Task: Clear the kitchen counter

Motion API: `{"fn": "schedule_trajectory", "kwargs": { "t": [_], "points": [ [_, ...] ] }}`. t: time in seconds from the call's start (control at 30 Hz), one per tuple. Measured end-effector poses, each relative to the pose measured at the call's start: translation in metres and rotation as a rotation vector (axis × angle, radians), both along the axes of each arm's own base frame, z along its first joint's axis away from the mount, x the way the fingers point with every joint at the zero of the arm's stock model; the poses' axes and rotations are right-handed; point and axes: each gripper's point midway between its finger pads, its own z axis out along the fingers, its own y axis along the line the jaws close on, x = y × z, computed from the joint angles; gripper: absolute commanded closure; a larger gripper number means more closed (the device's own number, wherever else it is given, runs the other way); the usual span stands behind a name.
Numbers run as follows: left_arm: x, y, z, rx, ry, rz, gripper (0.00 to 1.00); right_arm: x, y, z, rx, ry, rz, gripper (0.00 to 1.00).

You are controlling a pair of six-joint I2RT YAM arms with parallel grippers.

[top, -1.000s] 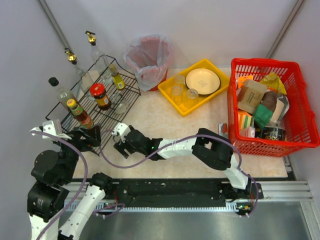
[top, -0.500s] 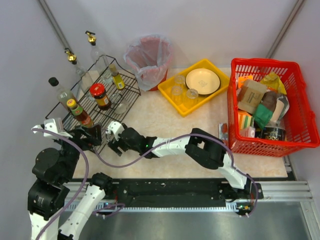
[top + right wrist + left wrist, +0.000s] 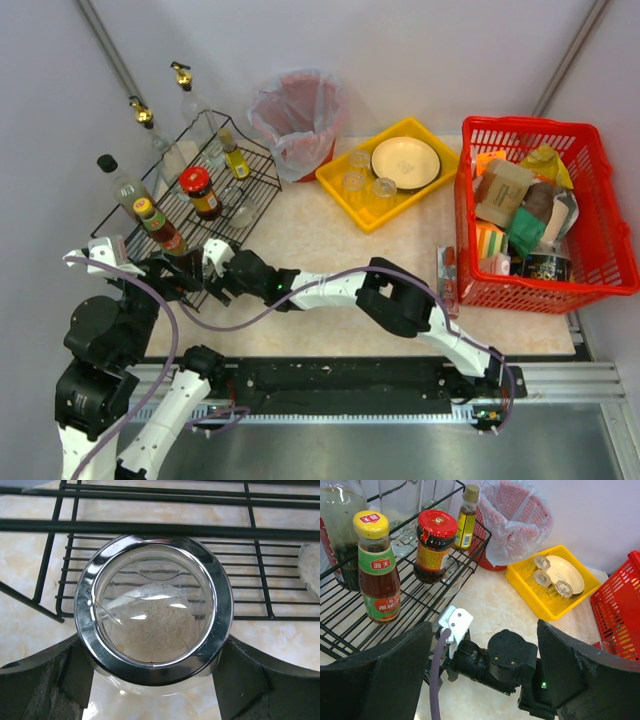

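Note:
The kitchen counter (image 3: 320, 240) is pale marble-patterned. My right arm reaches far left across it. My right gripper (image 3: 213, 268) is shut on a glass jar with a chrome rim (image 3: 152, 610) holding white grains, held at the front edge of the black wire rack (image 3: 200, 215). In the right wrist view the gripper (image 3: 152, 655) has a finger on each side of the jar, with the rack's wires (image 3: 160, 527) just behind. My left gripper (image 3: 170, 275) is open and empty at the rack's near left; in its own view (image 3: 482, 630) the right wrist shows below it.
The rack holds a yellow-capped sauce bottle (image 3: 160, 228), a red-lidded jar (image 3: 201, 192) and a small oil bottle (image 3: 233, 155). A bagged red bin (image 3: 297, 120), a yellow tray (image 3: 385, 205) with plate and glasses, and a full red basket (image 3: 600, 250) stand behind and right.
My right gripper has moved left with the jar, from the open counter up to the rack's front edge. The left arm has barely moved.

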Motion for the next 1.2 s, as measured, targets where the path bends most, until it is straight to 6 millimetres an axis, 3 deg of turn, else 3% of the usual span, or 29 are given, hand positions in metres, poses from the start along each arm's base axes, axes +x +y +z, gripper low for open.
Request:
{"fn": "schedule_trajectory", "kwargs": {
  "t": [0.27,0.63,0.93,1.2],
  "points": [
    [-0.003,0.000,0.006,-0.005,-0.015,-0.003,0.11,0.009,0.016,0.003,0.017,-0.006,0.012,0.62],
    [-0.003,0.001,0.004,-0.002,-0.007,-0.003,0.11,0.024,0.029,0.004,0.040,-0.029,-0.007,0.39],
    [-0.004,0.001,0.003,0.000,-0.003,-0.003,0.11,0.030,0.028,0.005,0.040,-0.057,-0.030,0.19],
    [-0.004,0.001,0.003,0.000,-0.003,-0.003,0.11,0.031,0.029,0.005,0.040,-0.064,-0.026,0.18]
  ]
}}
